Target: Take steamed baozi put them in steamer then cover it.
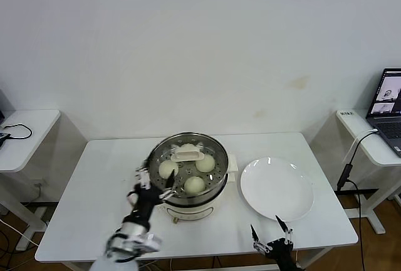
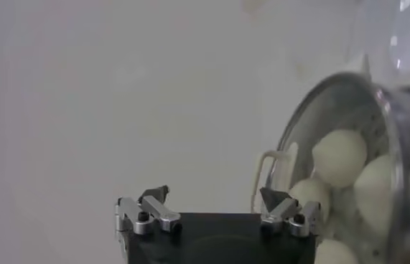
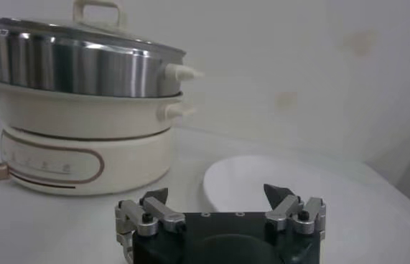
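Observation:
The steamer (image 1: 216, 186) stands mid-table on its cream pot base. The clear cover sits on it, its cream handle (image 1: 187, 154) at centre. Under the glass lie several baozi (image 1: 168, 169), also visible in the left wrist view as baozi (image 2: 339, 156). My left gripper (image 1: 155, 182) is open and empty, close beside the steamer's left rim. In its own view the left gripper (image 2: 215, 197) has nothing between its fingers. My right gripper (image 1: 270, 236) hangs open and empty near the table's front edge, in front of the plate. The right wrist view shows the steamer (image 3: 75, 68) and the cover's handle (image 3: 98, 12) beyond the right gripper (image 3: 217, 195).
An empty white plate (image 1: 277, 188) lies right of the steamer, also seen as the plate (image 3: 319, 194). A side table with a cable (image 1: 25, 133) stands at left, and a laptop (image 1: 388, 105) sits on another at right.

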`<state>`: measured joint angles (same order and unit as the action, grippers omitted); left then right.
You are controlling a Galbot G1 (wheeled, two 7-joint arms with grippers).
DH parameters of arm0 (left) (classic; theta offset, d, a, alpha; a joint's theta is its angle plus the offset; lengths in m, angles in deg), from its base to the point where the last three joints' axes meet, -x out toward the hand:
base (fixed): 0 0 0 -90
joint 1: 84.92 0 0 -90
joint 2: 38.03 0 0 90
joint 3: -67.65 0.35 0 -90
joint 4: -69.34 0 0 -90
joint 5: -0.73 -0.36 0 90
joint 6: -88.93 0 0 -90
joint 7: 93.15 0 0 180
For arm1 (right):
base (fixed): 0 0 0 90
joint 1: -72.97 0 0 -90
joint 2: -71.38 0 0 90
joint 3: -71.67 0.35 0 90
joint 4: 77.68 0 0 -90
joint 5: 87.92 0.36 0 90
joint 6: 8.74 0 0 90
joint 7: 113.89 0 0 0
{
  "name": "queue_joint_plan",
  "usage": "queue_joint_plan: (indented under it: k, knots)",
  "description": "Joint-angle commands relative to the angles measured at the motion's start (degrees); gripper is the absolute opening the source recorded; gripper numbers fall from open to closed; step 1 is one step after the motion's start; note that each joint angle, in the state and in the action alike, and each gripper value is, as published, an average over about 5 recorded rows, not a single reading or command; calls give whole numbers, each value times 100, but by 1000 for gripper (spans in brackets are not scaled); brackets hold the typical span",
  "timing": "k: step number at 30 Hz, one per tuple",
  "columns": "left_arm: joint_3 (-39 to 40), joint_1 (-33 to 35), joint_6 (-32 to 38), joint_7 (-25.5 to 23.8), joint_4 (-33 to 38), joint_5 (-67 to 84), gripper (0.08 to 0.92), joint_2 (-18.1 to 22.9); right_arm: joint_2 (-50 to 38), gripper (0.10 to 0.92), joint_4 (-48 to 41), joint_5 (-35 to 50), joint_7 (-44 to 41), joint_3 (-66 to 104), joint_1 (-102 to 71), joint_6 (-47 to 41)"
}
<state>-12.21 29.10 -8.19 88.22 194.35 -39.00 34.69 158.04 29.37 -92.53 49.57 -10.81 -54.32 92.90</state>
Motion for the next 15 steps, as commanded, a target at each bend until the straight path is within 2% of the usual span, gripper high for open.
queue_joint_plan:
  k: [1,8,15]
  knots:
    - [-1830,1661,1008,1112,225,5407,823,-365,-186,823,144,184,-4,38,-152,-8]
    - [-1869,2094,1480,1141,-326,5759,823,-195,-431,823,403,493,57,-51,-323,-92]
    - [-1814,2202,1738,888,-650,5904,823,-27,-688,823,530,584,173,-126,-489,-133]
